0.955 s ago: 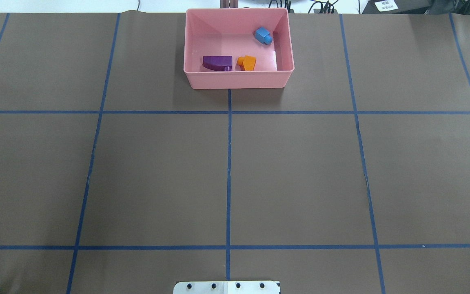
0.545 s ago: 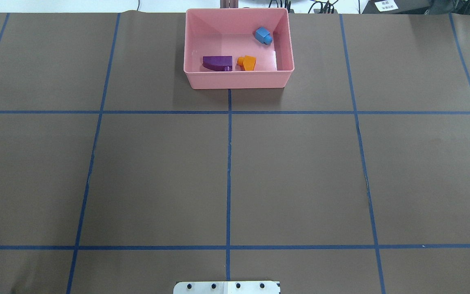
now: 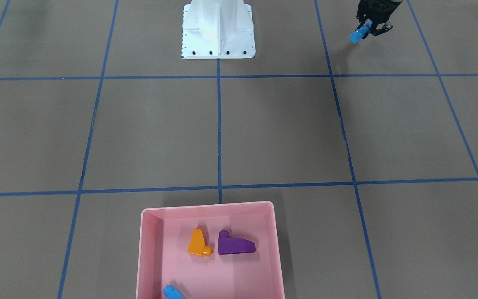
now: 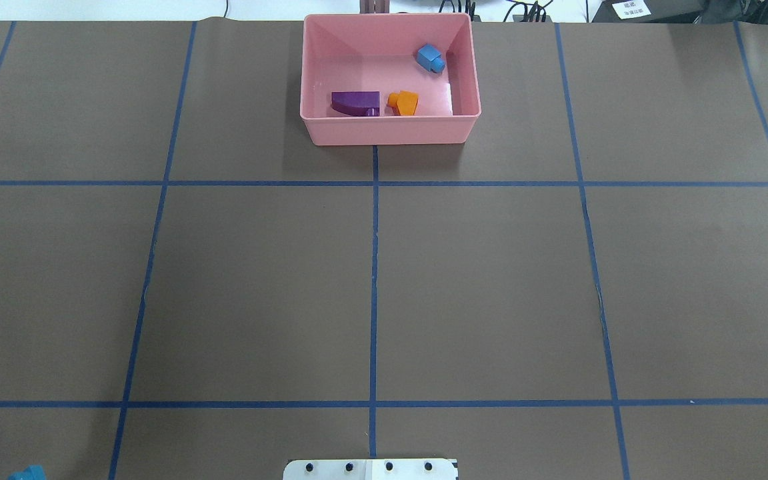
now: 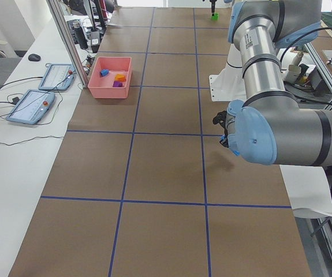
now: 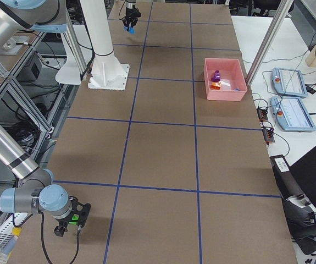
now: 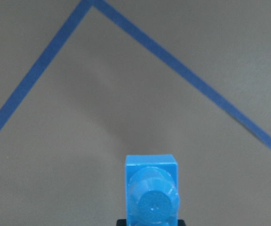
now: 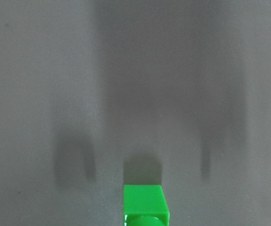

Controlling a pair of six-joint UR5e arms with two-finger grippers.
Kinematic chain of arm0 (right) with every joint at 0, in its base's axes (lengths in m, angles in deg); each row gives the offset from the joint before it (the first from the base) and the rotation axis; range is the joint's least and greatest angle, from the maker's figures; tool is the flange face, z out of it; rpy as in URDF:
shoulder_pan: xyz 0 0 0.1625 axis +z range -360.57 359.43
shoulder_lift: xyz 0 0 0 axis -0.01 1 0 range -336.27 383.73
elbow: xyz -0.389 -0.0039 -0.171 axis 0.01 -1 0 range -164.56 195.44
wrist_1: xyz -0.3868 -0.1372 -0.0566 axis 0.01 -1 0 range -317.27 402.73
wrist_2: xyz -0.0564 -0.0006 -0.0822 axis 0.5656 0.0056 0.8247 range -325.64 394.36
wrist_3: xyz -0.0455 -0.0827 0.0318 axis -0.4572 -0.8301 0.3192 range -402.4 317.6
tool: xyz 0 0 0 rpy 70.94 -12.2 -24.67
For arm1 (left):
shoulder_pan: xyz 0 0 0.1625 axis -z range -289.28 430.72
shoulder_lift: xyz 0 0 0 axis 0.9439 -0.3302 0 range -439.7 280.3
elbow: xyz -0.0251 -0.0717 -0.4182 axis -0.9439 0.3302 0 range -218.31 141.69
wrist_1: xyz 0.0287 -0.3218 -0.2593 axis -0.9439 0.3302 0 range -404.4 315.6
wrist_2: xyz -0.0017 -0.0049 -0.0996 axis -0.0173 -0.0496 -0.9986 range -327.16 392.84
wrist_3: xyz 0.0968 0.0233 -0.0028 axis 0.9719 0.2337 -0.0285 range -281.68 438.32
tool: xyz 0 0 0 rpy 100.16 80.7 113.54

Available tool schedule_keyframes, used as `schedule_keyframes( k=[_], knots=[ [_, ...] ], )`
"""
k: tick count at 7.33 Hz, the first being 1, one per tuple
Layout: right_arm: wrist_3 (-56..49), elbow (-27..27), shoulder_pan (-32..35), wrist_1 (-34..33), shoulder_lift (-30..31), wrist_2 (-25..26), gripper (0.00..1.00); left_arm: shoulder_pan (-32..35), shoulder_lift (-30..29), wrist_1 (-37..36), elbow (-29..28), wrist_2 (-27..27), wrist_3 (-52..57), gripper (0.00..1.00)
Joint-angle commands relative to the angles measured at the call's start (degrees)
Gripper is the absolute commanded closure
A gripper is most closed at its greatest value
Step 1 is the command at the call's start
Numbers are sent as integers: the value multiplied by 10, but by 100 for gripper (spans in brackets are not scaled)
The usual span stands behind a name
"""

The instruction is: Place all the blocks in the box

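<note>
At the robot's edge of the desk (image 3: 288, 124), our left pincer (image 3: 371, 30) clamps the long blue block (image 3: 356, 35), lifted clear, and the green block (image 8: 144, 205) shows at our right pincer (image 6: 70, 220), whose grip we cannot tell, so we judge both need carrying to the far box (image 4: 389, 130) holding the purple block (image 4: 355, 102), orange block (image 4: 405, 102) and small blue block (image 4: 431, 58).
</note>
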Motion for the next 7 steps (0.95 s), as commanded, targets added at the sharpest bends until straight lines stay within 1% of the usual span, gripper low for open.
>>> schedule_keyframes(
  k=[1, 2, 3, 4, 5, 6, 7],
  knots=[
    [2, -24, 0, -3, -13, -17, 0, 114, -52, 0, 17, -103, 6, 100],
    [3, -28, -1, -3, -18, -24, 3, 180, -91, -4, 16, -165, 6, 100],
    [4, -31, -1, -5, -22, -25, 10, 225, -141, -12, 10, -198, 6, 100],
    [5, -35, 0, -5, -24, -32, 22, 254, -186, -34, 10, -213, 5, 100],
    [7, -36, -1, -5, -24, -42, 62, 295, -250, -84, 5, -216, 5, 100],
    [8, -36, -1, -5, -25, -48, 100, 347, -337, -154, -12, -240, 5, 100],
    [6, -36, 0, -4, -25, -56, 100, 392, -434, -226, -37, -268, -3, 100]
  ],
)
